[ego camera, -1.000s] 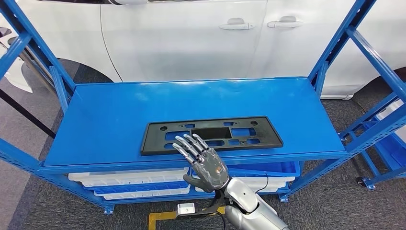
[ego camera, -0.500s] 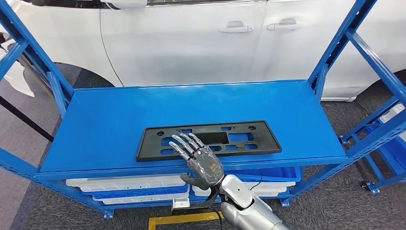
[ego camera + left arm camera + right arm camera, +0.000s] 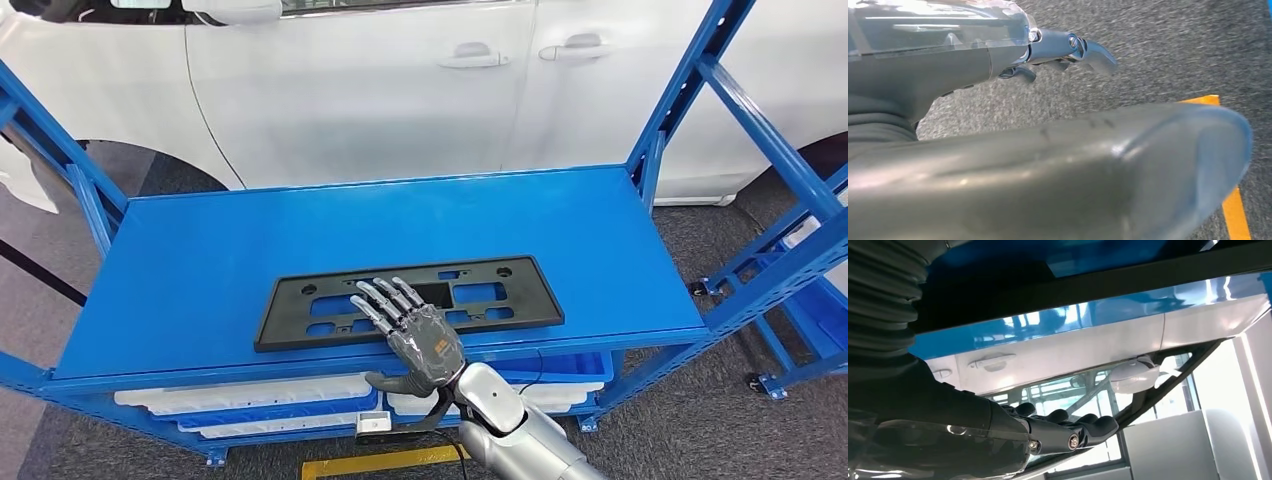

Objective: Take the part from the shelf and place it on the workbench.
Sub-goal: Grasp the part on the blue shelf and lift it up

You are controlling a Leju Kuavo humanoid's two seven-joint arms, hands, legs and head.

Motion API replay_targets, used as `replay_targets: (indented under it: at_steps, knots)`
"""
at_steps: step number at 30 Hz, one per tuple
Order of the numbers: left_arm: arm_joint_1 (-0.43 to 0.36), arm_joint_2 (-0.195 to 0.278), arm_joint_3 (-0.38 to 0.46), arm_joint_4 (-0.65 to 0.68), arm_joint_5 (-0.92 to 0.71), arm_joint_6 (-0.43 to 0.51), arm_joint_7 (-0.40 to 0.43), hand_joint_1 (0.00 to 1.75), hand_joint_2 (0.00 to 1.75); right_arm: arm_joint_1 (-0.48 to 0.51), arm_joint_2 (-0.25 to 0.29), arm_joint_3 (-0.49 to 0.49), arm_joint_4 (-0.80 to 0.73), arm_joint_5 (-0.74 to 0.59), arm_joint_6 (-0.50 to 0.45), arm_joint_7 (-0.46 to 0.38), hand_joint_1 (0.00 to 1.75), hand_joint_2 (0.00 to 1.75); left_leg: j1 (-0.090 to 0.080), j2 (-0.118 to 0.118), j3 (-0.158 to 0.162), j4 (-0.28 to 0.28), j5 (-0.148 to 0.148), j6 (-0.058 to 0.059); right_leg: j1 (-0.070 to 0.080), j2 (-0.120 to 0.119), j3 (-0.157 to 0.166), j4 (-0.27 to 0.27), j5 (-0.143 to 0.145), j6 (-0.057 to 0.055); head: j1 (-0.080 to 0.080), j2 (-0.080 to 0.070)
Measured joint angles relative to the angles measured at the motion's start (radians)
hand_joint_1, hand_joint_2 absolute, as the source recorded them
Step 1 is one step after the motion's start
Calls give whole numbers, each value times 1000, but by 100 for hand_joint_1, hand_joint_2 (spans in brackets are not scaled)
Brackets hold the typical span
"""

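Part (image 3: 405, 300): judged light, stiff moulded plastic, thin and flat, likely to flex a little if lifted by 1 end. Smooth finish, so probably slippery under the fingers. It lies flush on the shelf (image 3: 250, 240), so little to get under. Best hold looks like the near long edge, at the shelf's front lip, thumb below and fingers above, or fingers hooked through 1 of the cut-outs near the middle to keep it balanced.

Look: black, long rectangular frame, rounded corners, several rectangular cut-outs and small round holes along its length. Lies lengthwise near the shelf's front edge.

Right robot hand (image 3: 415, 335): nothing gripped, fingers straight and spread, tips over the part's near middle, thumb below the shelf lip. Contact unclear.

Left robot hand (image 3: 1068, 47): over grey floor, holds nothing; fingers too hidden to tell whether they are spread or curled.
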Motion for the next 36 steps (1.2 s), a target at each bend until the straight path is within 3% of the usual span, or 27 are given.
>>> replay_targets:
  at_steps: [1, 5, 6, 8, 10, 11, 12, 14, 15, 17, 20, 22, 24, 25, 26, 27, 30, 31, 34, 36]
  knots:
    - [-2, 2, -5, 0, 0, -1, 1, 0, 0, -6, 4, 1, 11, 20, -14, 13, 0, 175, -3, -1, 8, -21, 1, 4, 1, 1, -2, 1, -1, 4, 0, 0]
    - [-6, 5, -26, 0, 0, -3, 3, 0, 0, -31, 31, 3, 58, 133, -56, 82, 0, 175, 0, -1, 14, -39, 1, 20, 0, 1, -12, 20, -17, 26, 0, 0]
    - [-9, 5, -32, 0, 0, -2, 5, 0, 0, -37, 37, 4, 68, 174, -60, 104, 0, 175, 3, 0, 17, -44, 2, 25, 0, 0, -28, 55, -37, 31, 0, 0]
    - [-13, 6, -40, 0, 0, 1, 8, 0, 0, -43, 46, 5, 83, 251, -64, 141, 0, 175, 3, 1, 18, -45, 1, 31, -4, 0, -90, 176, -93, 37, 0, 0]
    - [-14, 6, -48, 0, 0, 3, 9, 0, 0, -40, 51, 6, 93, 304, -65, 164, 0, 175, 2, 1, 19, -43, -1, 32, -7, -1, -146, 270, -115, 41, 0, 0]
    - [-14, 6, -52, 0, 0, 3, 9, 0, 0, -38, 54, 6, 98, 324, -65, 173, 0, 175, 2, 0, 19, -41, -3, 31, -9, -1, -152, 268, -98, 42, 0, 0]
    - [-15, 6, -55, 0, 0, 3, 9, 0, 0, -38, 57, 7, 101, 340, -65, 180, 0, 175, 2, 0, 21, -39, -5, 30, -11, -1, -137, 228, -66, 41, 0, 0]
    - [-16, 5, -59, 0, 0, 3, 9, 0, 0, -39, 64, 7, 104, 361, -65, 189, 0, 175, 1, -1, 24, -35, -11, 24, -11, -4, -81, 100, 1, 37, 0, 0]
    - [-16, 5, -62, 0, 0, 4, 8, 0, 0, -39, 67, 7, 106, 368, -66, 193, 0, 175, -1, -1, 24, -33, -14, 19, -10, -6, -59, 50, 19, 33, 0, 0]
    - [-17, 6, -68, 0, 0, 5, 8, 0, 0, -41, 73, 7, 108, 387, -66, 208, 0, 175, -4, -1, 24, -33, -16, 8, -5, -6, -43, 11, 23, 24, 0, 0]
    - [-20, 6, -78, 0, 0, 6, 8, 0, 0, -52, 80, 15, 114, 411, -66, 257, 0, 175, 1, 0, 23, -24, -28, -9, -7, -5, -37, -1, 28, 5, 0, 0]
    - [-21, 6, -83, 0, 0, 6, 7, 0, 0, -65, 84, 28, 119, 415, -66, 290, 0, 175, 2, 1, -9, 52, -74, -16, -9, -6, -32, -8, 31, -5, 0, 0]
    - [-21, 8, -90, 0, 0, 6, 7, 0, 0, -73, 85, 43, 124, 416, -66, 317, 0, 175, 2, 0, -70, 181, -131, -22, -8, -6, -31, -8, 29, -9, 0, 0]
    - [-21, 8, -94, 0, 0, 6, 8, 0, 0, -74, 85, 49, 127, 416, -66, 327, 0, 175, 3, 1, -94, 227, -143, -24, -7, -6, -30, -8, 28, -10, 0, 0]
    - [-20, 8, -98, 0, 0, 6, 8, 0, 0, -75, 85, 56, 131, 416, -66, 336, 0, 175, 3, 1, -102, 239, -136, -25, -7, -6, -29, -7, 27, -10, 0, 0]
    - [-21, 8, -101, 0, 0, 7, 8, 0, 0, -76, 85, 62, 134, 417, -66, 344, 0, 175, 4, 1, -90, 209, -108, -24, -7, -5, -28, -6, 25, -9, 0, 0]
    - [-24, 12, -105, 0, 0, 10, 8, 0, 0, -95, 85, 89, 148, 417, -66, 395, 0, 175, 3, 0, -4, 20, -17, -16, -4, -1, -23, 0, 18, 0, 0, 0]
    - [-25, 13, -107, 0, 0, 10, 7, 0, 0, -108, 85, 106, 157, 417, -66, 424, 0, 175, 1, -1, 11, -14, -9, -11, -3, 0, -25, 1, 17, 4, 0, 0]
    - [-27, 14, -113, 0, 0, 12, 5, 0, 0, -160, 87, 181, 213, 417, -66, 512, 0, 175, -2, -2, 16, -33, -9, 8, -3, 1, -28, 1, 18, 20, 0, 0]
    - [-30, 14, -117, 0, 0, 12, 3, 0, 0, -197, 94, 229, 263, 417, -67, 545, 0, 175, 2, -1, 19, -40, -4, 21, -4, 0, -41, 31, -4, 31, 0, 0]
